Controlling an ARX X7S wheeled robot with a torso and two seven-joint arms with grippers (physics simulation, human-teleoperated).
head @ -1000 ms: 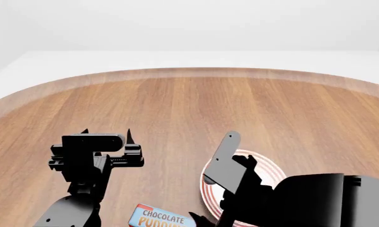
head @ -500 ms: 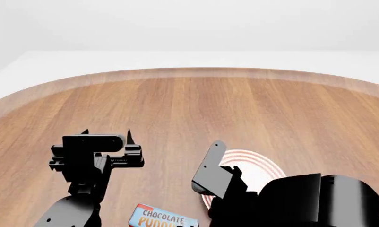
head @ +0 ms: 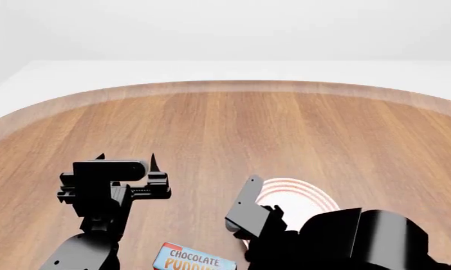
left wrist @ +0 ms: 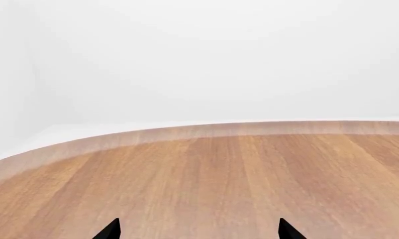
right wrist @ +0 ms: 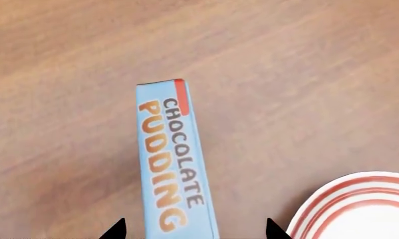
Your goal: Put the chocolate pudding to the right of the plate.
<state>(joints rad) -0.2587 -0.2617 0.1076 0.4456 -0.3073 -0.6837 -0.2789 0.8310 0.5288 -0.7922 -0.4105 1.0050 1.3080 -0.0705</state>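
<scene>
The chocolate pudding lies flat on the wooden table at the near edge of the head view, left of the plate; its light blue face with a red corner reads "CHOCOLATE PUDDING". It also shows in the right wrist view. The white plate with red rings is partly hidden by my right arm. Its rim also shows in the right wrist view. My right gripper is open above the pudding, one fingertip on each side of the carton's end. My left gripper is open and empty, hovering over bare wood; it also shows in the left wrist view.
The round wooden table has a curved far edge, with a white floor and wall beyond. My right arm's dark bulk fills the lower right of the head view.
My right arm has moved left and nearer toward the pudding, uncovering more of the plate. The left arm and the pudding have not moved.
</scene>
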